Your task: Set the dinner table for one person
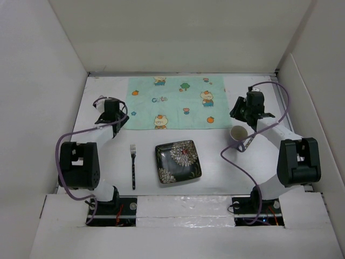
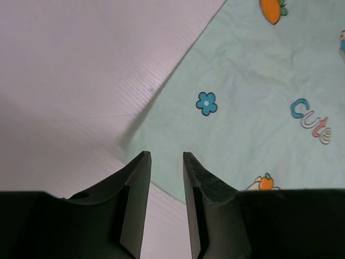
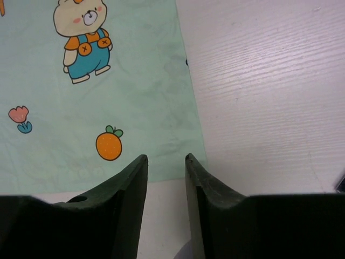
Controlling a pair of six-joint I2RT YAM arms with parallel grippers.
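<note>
The white dinner table [image 1: 213, 181] carries a mint-green cartoon-print placemat [image 1: 176, 102] at the back middle. Nearer to me lie a black fork [image 1: 133, 164] and a dark square floral plate [image 1: 178, 161]. A small pale cup [image 1: 239, 133] stands to the plate's right. My left gripper [image 1: 122, 121] hovers at the placemat's near-left corner [image 2: 161, 181], open with nothing between its fingers [image 2: 166, 157]. My right gripper [image 1: 236, 114] hangs by the placemat's near-right corner [image 3: 188, 167], also open and empty [image 3: 165, 159], just behind the cup.
White walls enclose the table on the left, back and right. Purple cables [image 1: 240, 172] loop from both arms over the table surface; the right one runs close past the cup.
</note>
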